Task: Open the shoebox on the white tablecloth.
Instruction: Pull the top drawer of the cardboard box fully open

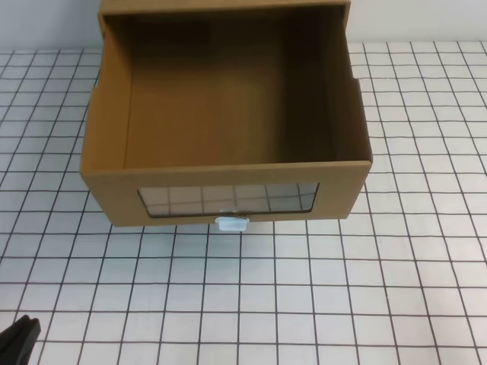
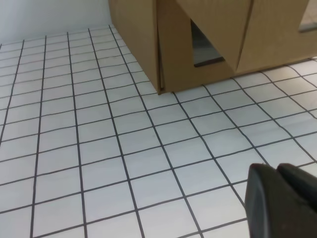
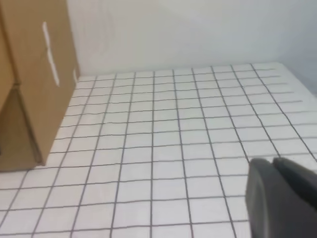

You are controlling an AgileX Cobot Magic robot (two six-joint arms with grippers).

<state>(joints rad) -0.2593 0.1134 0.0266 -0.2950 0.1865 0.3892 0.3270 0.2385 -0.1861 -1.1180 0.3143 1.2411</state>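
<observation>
The shoebox [image 1: 228,129] stands on the white tablecloth [image 1: 304,296] with its drawer drawn forward out of the brown sleeve, the inside bare and open to the overhead view; the front panel carries a clear window [image 1: 228,199] and, just below it, a small white pull tab [image 1: 232,223]. Nothing else lies on the cloth around the box. From the left gripper [image 2: 277,198] the box is ahead and to the right, well apart, with plain gridded cloth between them; in the overhead view only a dark tip of this gripper [image 1: 19,338] shows at the lower left corner. From the right gripper [image 3: 280,191] the box stands ahead and far to the left, its brown side wall [image 3: 39,74] upright, with a wide stretch of cloth reaching to the pale wall [image 3: 198,29] behind. Both grippers sit low near the cloth at the near edge, each seen only as a dark blurred mass, so I cannot tell whether their jaws are apart or together.
</observation>
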